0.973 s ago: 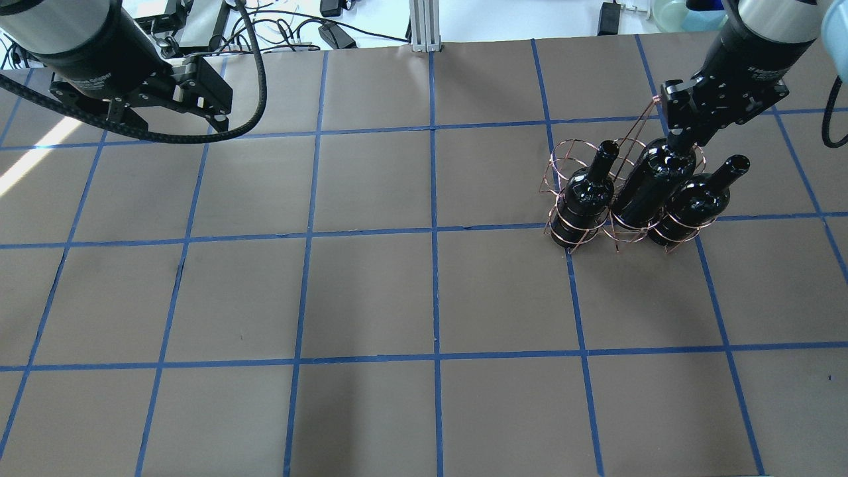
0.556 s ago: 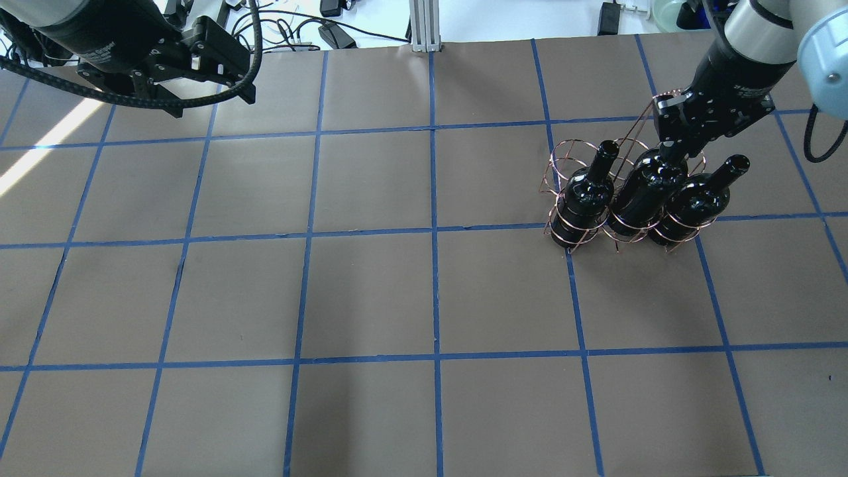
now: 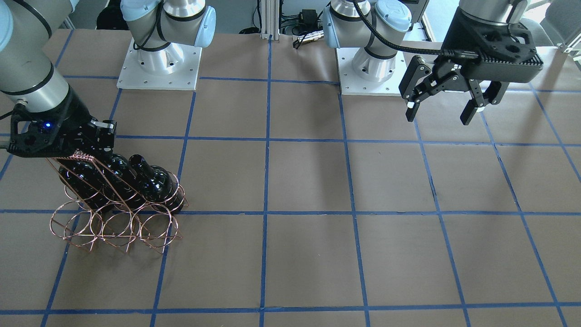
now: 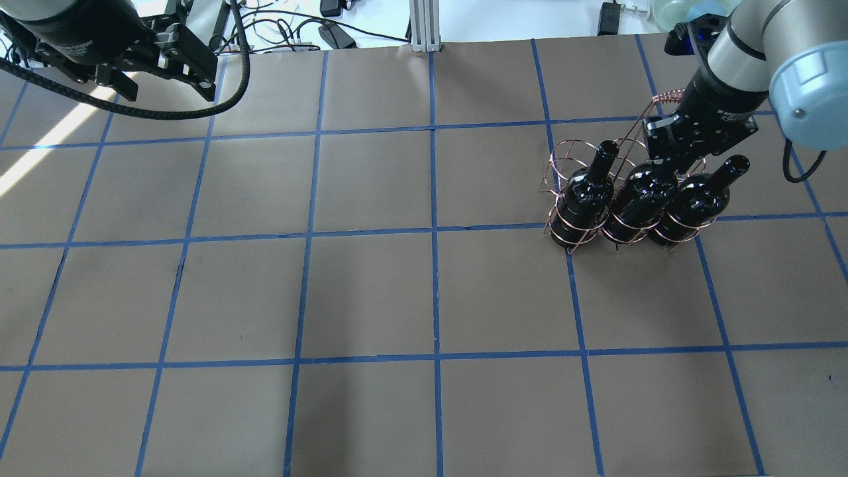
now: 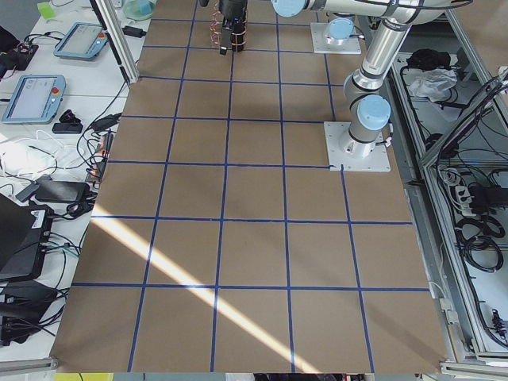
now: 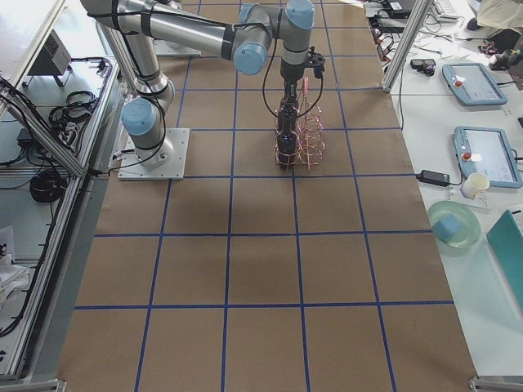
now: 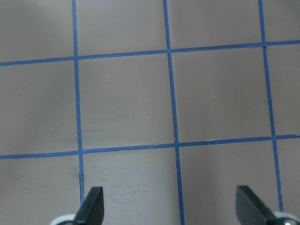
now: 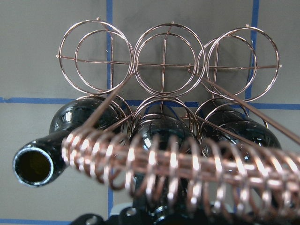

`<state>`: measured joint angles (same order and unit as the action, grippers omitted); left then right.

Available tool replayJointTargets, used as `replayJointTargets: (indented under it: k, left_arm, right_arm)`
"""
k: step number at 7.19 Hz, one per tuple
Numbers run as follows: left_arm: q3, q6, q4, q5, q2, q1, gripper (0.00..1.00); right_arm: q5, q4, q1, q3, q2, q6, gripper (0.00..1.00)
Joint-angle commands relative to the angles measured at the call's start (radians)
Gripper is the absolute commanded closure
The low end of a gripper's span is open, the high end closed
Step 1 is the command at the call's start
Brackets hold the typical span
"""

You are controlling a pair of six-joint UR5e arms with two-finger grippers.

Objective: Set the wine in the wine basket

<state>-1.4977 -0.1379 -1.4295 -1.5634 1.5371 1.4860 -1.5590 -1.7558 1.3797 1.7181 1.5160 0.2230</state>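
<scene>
Copper-wire wine basket (image 3: 113, 225) stands on the counter (image 4: 371, 291), three bottles (image 4: 586, 195) seated in its row nearer the robot. On the middle one, the wine (image 4: 636, 202), the right hand (image 4: 668, 167) appears clamped round the neck. The left hand (image 3: 439, 116) hangs wide open, holding nothing.

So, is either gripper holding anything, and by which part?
The right gripper holds the middle wine bottle by its neck; the left gripper is open, holding nothing.

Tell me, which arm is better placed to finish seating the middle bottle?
Right. The right end effector is closed on the neck of the middle bottle, which stands in the wine basket. The left end effector hangs open far across the table, holding nothing.
</scene>
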Motion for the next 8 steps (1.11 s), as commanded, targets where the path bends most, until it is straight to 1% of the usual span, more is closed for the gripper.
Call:
replayJointTargets:
  k: [1, 2, 3, 4, 6, 7, 8]
  left_arm:
    - [-0.009, 0.000, 0.041, -0.010, 0.014, -0.007, 0.00]
    - [-0.012, 0.000, 0.041, -0.012, 0.029, -0.006, 0.00]
    - [-0.031, 0.001, 0.043, -0.012, 0.031, -0.006, 0.00]
    - [-0.045, 0.001, 0.043, -0.011, 0.029, -0.006, 0.00]
    - [-0.041, 0.001, 0.047, -0.009, -0.012, 0.008, 0.00]
    - [-0.024, 0.001, 0.047, -0.001, -0.014, -0.004, 0.00]
    - [-0.094, 0.003, 0.041, -0.013, 0.004, 0.003, 0.00]
  right_arm:
    - [-0.006, -0.004, -0.001, 0.014, 0.000, -0.001, 0.96]
    - [-0.009, -0.004, -0.001, 0.023, 0.000, -0.001, 0.93]
    - [-0.004, -0.001, -0.001, 0.026, 0.004, -0.008, 0.82]
    - [-0.004, -0.001, -0.001, 0.023, 0.000, -0.008, 0.50]
    - [-0.004, -0.007, -0.001, 0.011, 0.003, -0.008, 0.12]
    - [0.003, -0.005, 0.004, -0.012, 0.015, -0.025, 0.06]
    - [0.038, 0.048, 0.024, -0.061, 0.016, -0.086, 0.01]
